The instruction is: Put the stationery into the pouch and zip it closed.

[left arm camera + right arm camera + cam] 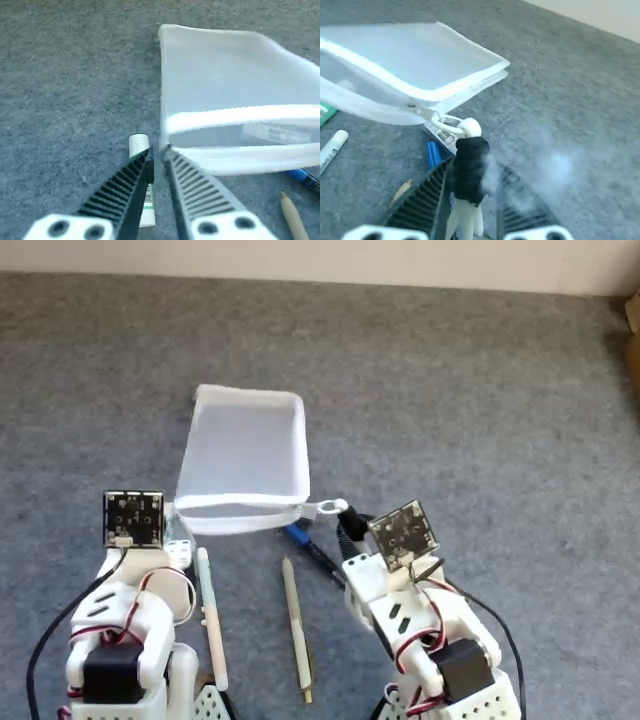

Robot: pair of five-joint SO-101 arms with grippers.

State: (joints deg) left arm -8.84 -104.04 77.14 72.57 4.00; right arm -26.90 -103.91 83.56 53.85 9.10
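Light, floppy mesh pouch [245, 455], best pinched at its hem: left claw [158, 150] nips that corner, nearly closed. Right claw [477, 170] grips the black zipper pull.

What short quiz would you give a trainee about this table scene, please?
1. True or false: the pouch is already zipped closed.
2. Where does the pencil lie? A) inside the pouch; B) on the carpet, outside the pouch; C) held up in the jaws of an arm.
3. In one word, what colour is the pen that lies just in front of the zipper pull?

Key: 1. False, because its mouth is open. 2. B. 3. Blue.
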